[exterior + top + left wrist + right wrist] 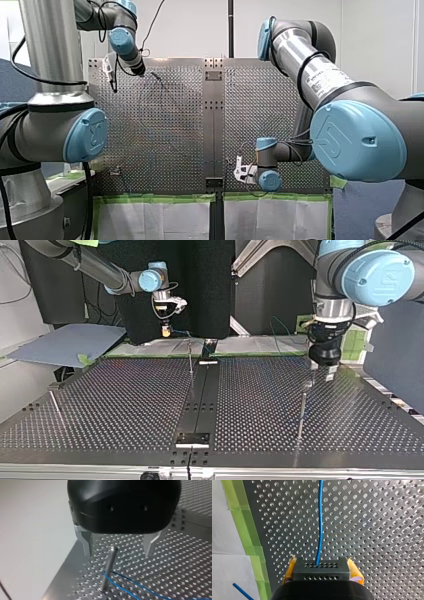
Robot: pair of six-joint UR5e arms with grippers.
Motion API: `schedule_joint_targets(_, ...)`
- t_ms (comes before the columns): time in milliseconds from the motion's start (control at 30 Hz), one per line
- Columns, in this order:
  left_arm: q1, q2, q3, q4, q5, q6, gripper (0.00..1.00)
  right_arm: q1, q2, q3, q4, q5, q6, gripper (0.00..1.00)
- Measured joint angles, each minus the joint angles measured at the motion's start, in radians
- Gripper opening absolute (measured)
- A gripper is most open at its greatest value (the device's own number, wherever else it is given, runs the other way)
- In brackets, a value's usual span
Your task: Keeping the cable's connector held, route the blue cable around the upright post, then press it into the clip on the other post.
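My right gripper (321, 571) is pinching dark perforated connector (321, 574), left gripper (117, 547) hanging spread.
Thin blue cable (320, 525) is looking limp, light; take it beside the metal post (108, 567).

— Quick q: what sort of place am I running this in?
— You're in a robotics lab, def no home or shop. Two industrial arms (320, 75) flank a perforated metal table (165, 125) w/ green tape (150, 198) along one edge, a black backdrop (200, 290) behind it, plain white walls (380, 35).
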Motion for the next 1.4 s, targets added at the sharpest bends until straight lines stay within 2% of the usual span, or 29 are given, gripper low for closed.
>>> schedule_joint_targets(133,0.0,-0.001,0.0,-0.027,-0.001,0.045,1.0,0.0,0.0,0.0,0.0,-0.001,0.0,0.0)
schedule_joint_targets(433,0.0,-0.003,0.0,-0.033,-0.002,0.119,1.0,-0.002,0.0,-0.002,0.001,-0.004,0.003,0.0)
schedule_joint_targets(600,-0.002,-0.003,0.0,-0.034,-0.007,0.118,1.0,-0.002,0.0,-0.002,0.001,-0.004,0.003,0.0)
schedule_joint_targets(867,-0.007,-0.002,0.0,-0.033,-0.055,0.123,1.0,-0.002,0.0,-0.003,0.003,-0.004,0.004,0.0)
schedule_joint_targets(1400,-0.01,0.0,0.0,-0.033,-0.063,0.118,1.0,-0.003,0.0,-0.003,-0.001,-0.004,0.006,0.0)
